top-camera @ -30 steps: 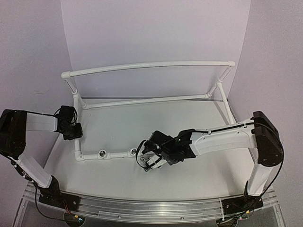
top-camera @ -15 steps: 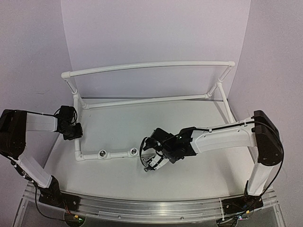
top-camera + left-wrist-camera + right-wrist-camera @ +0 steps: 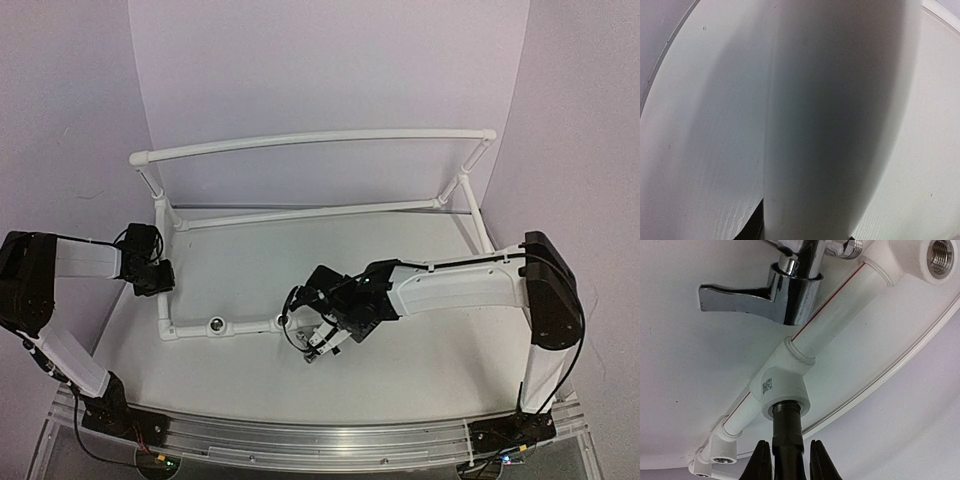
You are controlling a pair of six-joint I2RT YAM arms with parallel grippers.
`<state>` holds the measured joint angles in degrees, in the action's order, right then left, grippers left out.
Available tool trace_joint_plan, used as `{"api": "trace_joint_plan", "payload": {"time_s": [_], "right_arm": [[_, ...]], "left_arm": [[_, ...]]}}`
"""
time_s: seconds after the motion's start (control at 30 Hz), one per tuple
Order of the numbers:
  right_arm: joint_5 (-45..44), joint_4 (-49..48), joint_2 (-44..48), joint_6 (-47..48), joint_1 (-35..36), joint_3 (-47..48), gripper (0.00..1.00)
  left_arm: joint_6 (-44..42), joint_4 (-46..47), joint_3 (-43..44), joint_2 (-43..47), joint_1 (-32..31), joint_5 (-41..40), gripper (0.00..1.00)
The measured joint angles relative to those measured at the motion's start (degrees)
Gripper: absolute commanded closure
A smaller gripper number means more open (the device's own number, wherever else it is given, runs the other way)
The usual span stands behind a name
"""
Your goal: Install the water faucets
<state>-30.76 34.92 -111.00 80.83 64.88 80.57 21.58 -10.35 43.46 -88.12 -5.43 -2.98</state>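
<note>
Right gripper (image 3: 788, 447) pinching dark plug (image 3: 786, 426) by stem. Plug straight ahead of jaws, long axis in line with them, tip at socket (image 3: 782, 390) mouth (threads barely in, judged). Left gripper (image 3: 152, 277) well apart, clamped on frame (image 3: 835, 120). Next move likely twist about that axis.

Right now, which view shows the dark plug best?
Right wrist: the dark plug, between the right gripper's fingers, meets the socket. Top hides it under that gripper; left wrist shows only white pipe.
</note>
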Motion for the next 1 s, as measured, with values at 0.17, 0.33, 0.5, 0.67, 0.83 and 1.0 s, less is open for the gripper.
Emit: {"api": "trace_joint_plan", "payload": {"time_s": [0.17,0.33,0.5,0.67,0.83,1.0], "right_arm": [[0.0,2.3,-1.0,-6.1,0.0,1.9,1.00],[0.1,3.6,-1.5,-12.1,-0.1,3.0,1.00],[0.9,5.5,-2.2,-17.5,-0.4,4.6,1.00],[1.7,6.5,-2.5,-21.8,-0.7,5.4,1.00],[3.0,7.6,-2.6,-26.7,-1.2,6.3,1.00],[4.4,8.2,-2.6,-31.1,-1.9,6.8,1.00]], "left_arm": [[0.0,0.0,0.0,0.0,0.0,0.0,0.99],[0.0,0.0,0.0,0.0,0.0,0.0,0.99],[0.0,0.0,0.0,0.0,0.0,0.0,0.99],[0.0,0.0,0.0,0.0,0.0,0.1,0.99],[0.0,-0.1,0.1,0.0,0.0,0.1,0.99],[0.0,-0.2,0.2,-0.1,0.0,0.1,0.99]]}}
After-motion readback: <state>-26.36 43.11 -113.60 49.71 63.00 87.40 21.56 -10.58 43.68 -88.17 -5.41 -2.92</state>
